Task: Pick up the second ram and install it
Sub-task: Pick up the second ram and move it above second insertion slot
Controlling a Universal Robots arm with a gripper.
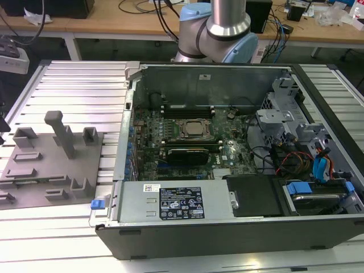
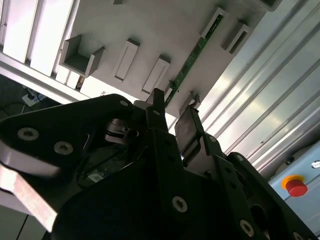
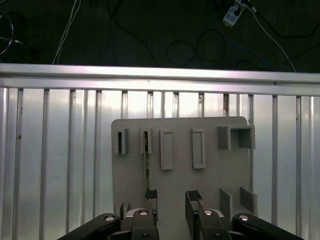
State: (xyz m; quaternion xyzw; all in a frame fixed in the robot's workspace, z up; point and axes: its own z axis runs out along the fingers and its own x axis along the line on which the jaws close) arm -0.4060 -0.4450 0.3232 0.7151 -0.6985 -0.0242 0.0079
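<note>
Gripper (image 3: 170,197) hangs over the grey fixture plate (image 3: 200,180), jaws apart, nothing clamped between them. The second ram (image 3: 146,160) stands on its long edge in the plate. Its far end sits in a narrow slot block (image 3: 145,141), which likely keeps the thin board upright so its flat faces can be pinched.

In the second wrist view the second ram (image 2: 192,55) runs as a green strip toward the gripper (image 2: 172,112). Its near end is close by one fingertip (image 2: 157,100). In both wrist views it is off to one side of the gap, not centred. Can't tell if that finger touches it. Judgement: pick not yet made, gripper lined up roughly along the stick.

Room: the raised rectangular blocks (image 3: 167,149) beside the ram are low, so there is space on that side for the other finger. The plate lies flat on the ribbed aluminium tabletop (image 3: 60,150), near its edge rail (image 3: 160,75), with floor and cables beyond.

In the exterior view the plate (image 1: 51,170) is just beside the open computer case (image 1: 227,244), on the exterior view's left. A tall post (image 1: 57,128) sticks up from the plate and is the main thing to clear. The case is open on top, with the processor socket (image 1: 193,128) exposed mid-board.
</note>
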